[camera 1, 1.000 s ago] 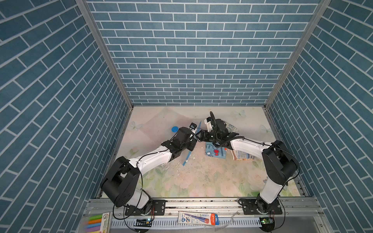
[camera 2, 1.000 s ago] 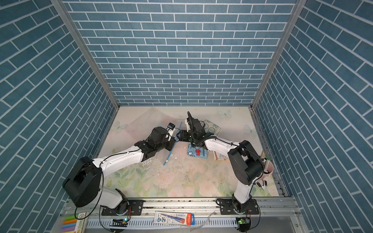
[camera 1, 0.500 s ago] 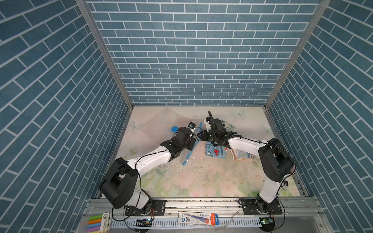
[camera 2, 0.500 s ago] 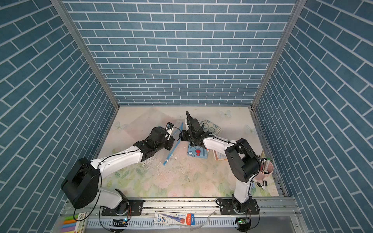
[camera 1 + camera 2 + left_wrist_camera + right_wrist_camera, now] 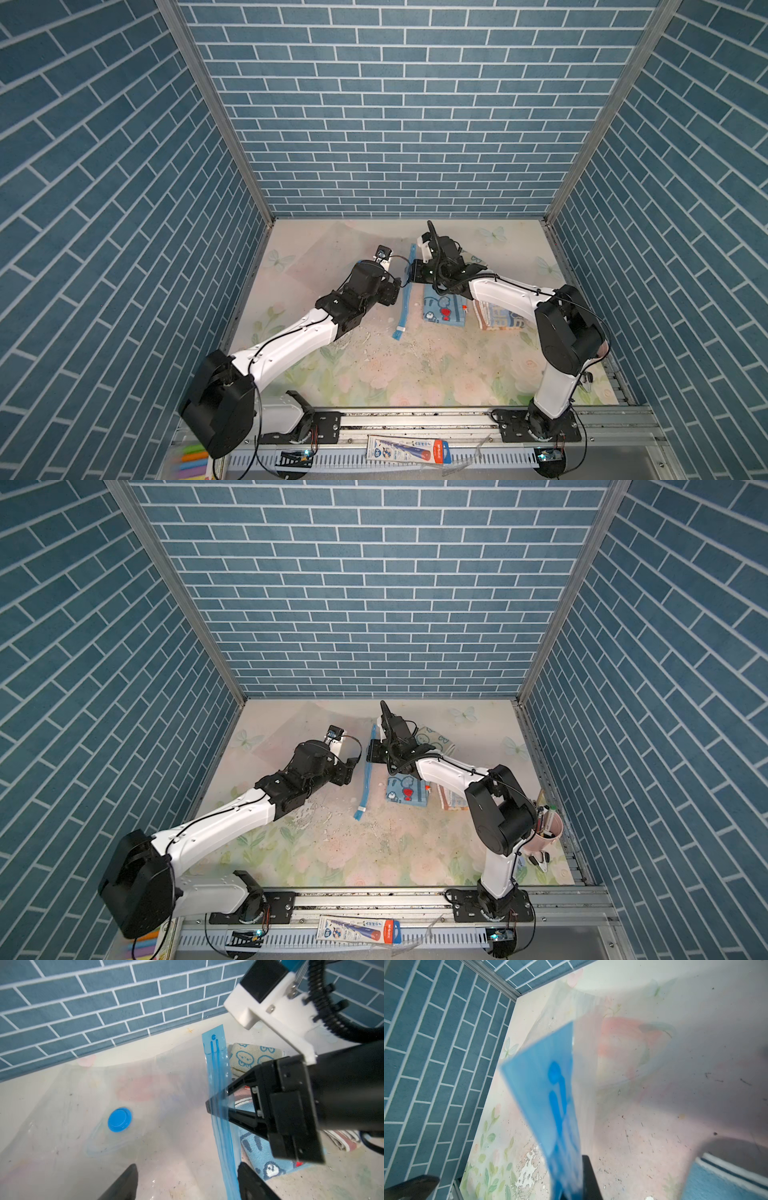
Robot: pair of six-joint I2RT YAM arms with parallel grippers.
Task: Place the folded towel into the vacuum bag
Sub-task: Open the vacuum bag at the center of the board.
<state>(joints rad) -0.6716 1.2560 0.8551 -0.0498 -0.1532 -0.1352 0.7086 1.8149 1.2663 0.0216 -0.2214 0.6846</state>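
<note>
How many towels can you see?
3: a blue towel mid-table, a striped towel beside it, and a beige towel farther back. More may be hidden.

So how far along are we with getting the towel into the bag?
Nothing is bagged yet. In hand: the right pincer is shut on the bag at its zip strip; the left pincer is open. Left: slide the blue towel, lying outside by the strip, inside.
</note>
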